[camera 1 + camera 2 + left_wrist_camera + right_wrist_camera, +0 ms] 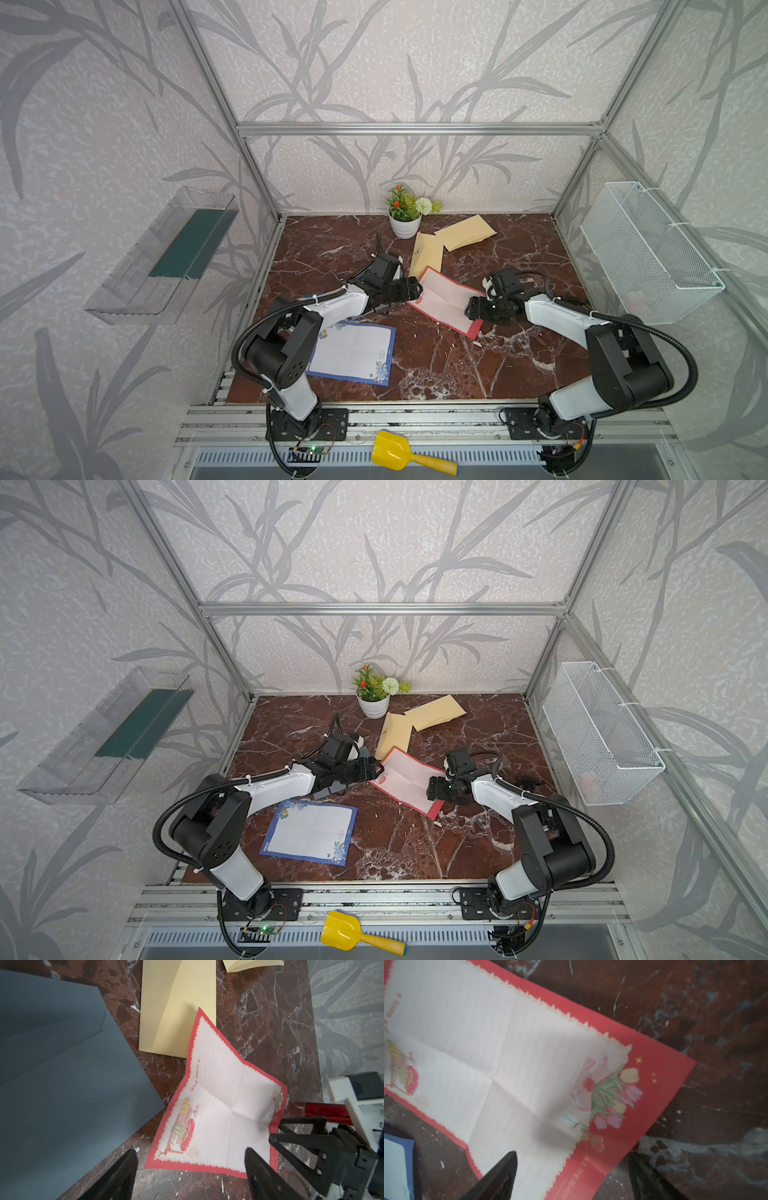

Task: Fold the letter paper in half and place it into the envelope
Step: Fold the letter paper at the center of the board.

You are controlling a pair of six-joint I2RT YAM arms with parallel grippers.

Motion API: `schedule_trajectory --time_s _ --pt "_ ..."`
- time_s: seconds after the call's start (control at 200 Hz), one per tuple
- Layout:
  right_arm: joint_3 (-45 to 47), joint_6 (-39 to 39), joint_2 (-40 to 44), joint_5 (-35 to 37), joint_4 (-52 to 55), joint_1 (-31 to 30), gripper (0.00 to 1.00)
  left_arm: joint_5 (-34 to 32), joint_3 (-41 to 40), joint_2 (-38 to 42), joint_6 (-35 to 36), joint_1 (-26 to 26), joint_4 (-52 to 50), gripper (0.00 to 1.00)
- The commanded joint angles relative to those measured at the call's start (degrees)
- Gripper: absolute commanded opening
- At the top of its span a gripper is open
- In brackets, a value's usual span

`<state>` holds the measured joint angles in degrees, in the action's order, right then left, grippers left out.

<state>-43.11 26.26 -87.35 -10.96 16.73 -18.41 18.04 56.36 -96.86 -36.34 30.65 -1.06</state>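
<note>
Letter paper (444,301) unfolded, merely creased, one corner overlapping the yellow envelope (424,257). Left gripper (190,1169) just beside that envelope, right gripper (573,1159) farther off, both wide open, empty. Folding and inserting yet to do.

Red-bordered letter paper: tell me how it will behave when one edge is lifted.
The red-bordered letter paper is a thin sheet, so it will probably flop from a lifted edge. Its crossed creases, which hump it slightly off the marble tabletop, should make it hinge there. It looks light and may slide on that glossy surface.
</note>
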Motion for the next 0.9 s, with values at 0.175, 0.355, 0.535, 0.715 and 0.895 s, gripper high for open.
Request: schedule_trajectory --time_s 0.175,0.355,0.535,0.715,0.895 --pt "-2.7 -1.6 -4.4 1.3 -1.4 0.1 0.76 2.0 10.4 -5.0 7.6 -2.1 -6.6 0.79" --pt "-3.7 -1.9 -5.4 0.6 -1.8 0.1 0.73 6.2 14.3 -10.8 8.2 -2.0 -7.5 0.74" --pt "-3.9 -2.2 -5.4 0.7 -1.9 0.1 0.72 6.4 14.7 -12.4 8.3 -2.0 -8.0 0.74" --pt "-4.2 -2.3 -5.7 0.1 -2.3 0.1 0.72 8.2 13.8 -12.6 7.5 -1.7 -7.1 0.71" --pt "-4.8 -2.3 -4.8 -2.3 -3.3 0.1 0.71 10.2 12.7 -13.6 5.9 -0.6 -5.7 0.62"
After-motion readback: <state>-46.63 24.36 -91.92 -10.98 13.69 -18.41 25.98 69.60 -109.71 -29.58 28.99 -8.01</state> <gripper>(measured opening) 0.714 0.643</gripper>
